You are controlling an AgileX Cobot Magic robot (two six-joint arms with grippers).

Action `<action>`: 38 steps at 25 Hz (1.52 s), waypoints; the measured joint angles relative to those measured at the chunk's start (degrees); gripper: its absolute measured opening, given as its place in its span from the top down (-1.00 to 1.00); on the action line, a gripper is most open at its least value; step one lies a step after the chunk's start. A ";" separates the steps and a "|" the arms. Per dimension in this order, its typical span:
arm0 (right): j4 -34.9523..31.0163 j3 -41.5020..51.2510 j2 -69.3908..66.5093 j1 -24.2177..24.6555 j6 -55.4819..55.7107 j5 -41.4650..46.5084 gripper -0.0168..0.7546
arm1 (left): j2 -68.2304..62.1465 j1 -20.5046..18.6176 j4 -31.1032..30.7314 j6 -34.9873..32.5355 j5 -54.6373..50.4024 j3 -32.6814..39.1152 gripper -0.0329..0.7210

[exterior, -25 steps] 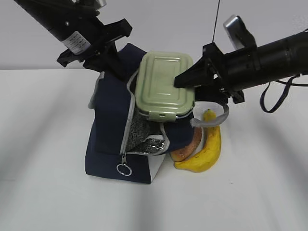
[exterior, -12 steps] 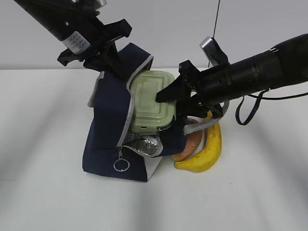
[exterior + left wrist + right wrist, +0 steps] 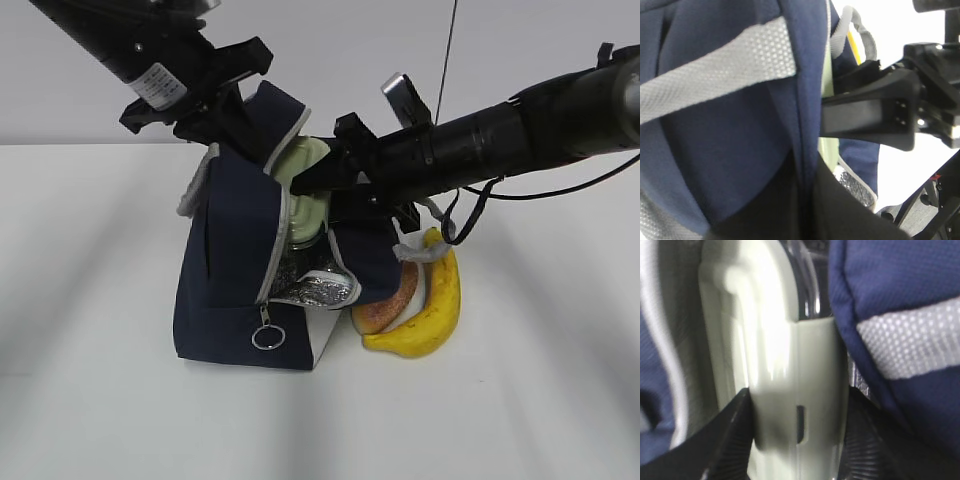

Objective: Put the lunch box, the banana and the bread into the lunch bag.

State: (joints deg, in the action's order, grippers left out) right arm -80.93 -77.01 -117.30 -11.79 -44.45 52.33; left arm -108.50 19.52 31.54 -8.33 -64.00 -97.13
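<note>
The navy lunch bag stands on the table with its zipper mouth open and foil lining showing. My left gripper is shut on the bag's upper edge and holds the flap up. My right gripper is shut on the pale green lunch box, which stands on edge, mostly sunk in the bag's mouth. In the right wrist view the lunch box sits clamped between both fingers, bag fabric to its right. The banana and the bread lie against the bag's right side.
A grey strap handle droops over the banana under my right arm. The zipper's ring pull hangs at the bag's front. White table stretches left and in front. A thin cable hangs behind the right arm.
My right gripper has moved left and down, carrying the lunch box from above the opening into the bag's mouth. The left gripper has stayed on the bag's edge.
</note>
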 joint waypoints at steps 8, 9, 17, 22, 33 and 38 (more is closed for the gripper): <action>-1.00 -3.28 -6.59 -1.44 0.48 -0.29 -0.02 | 0.00 0.00 0.18 -0.08 -0.58 0.00 0.92; -1.15 -3.56 -7.28 -1.65 0.48 -0.29 -0.02 | 0.00 0.00 0.18 -0.13 -0.64 0.00 0.92; -2.06 -5.29 -10.10 -1.75 0.60 0.11 -0.02 | 0.00 0.00 0.20 -0.17 -0.69 0.00 0.92; -0.57 -5.61 -10.48 -1.75 1.09 0.42 -0.02 | 0.00 0.00 0.20 -0.17 -0.69 0.00 0.92; 1.06 -5.97 -10.48 -1.75 2.04 2.31 -0.25 | 0.00 0.00 -0.02 -0.24 -0.94 0.00 0.92; 1.65 -6.21 -10.48 -0.82 -0.01 6.82 -0.22 | 0.00 0.00 -0.14 -0.44 -1.38 0.00 0.92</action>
State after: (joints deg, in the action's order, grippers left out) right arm -79.28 -83.23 -127.78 -12.61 -44.46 59.15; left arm -108.50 19.52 31.40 -8.77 -65.38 -97.13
